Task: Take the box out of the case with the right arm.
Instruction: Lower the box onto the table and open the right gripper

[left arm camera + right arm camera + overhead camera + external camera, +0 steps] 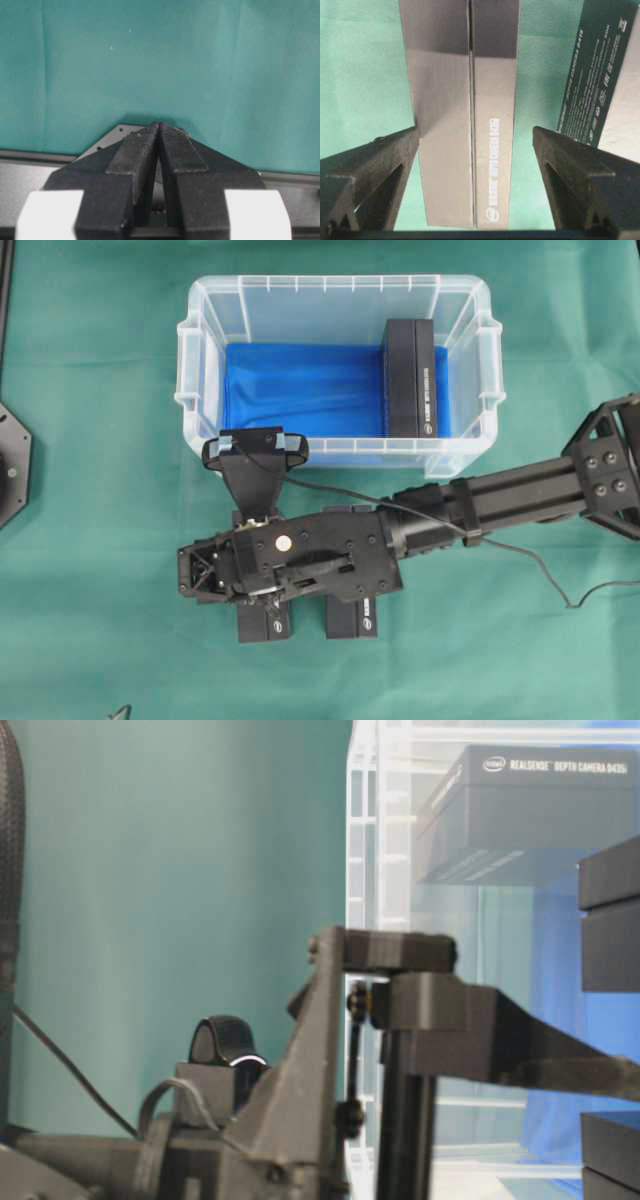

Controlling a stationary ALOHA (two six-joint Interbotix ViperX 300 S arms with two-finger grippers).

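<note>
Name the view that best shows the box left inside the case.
The overhead view: the black box stands whole against the right end of the clear case, on its blue lining. The table-level view shows only part of it through the wall. Neither wrist view shows it.

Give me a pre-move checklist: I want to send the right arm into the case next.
1. Right gripper open: ok.
2. Box between its fingers lies on the cloth outside the case: ok.
3. Fingers clear of that box: cannot tell on one side.
4. Box in the case lies at its right end, uncovered: ok.
5. Case has no lid: ok.
6. Left gripper shut, away from the case: ok.
</note>
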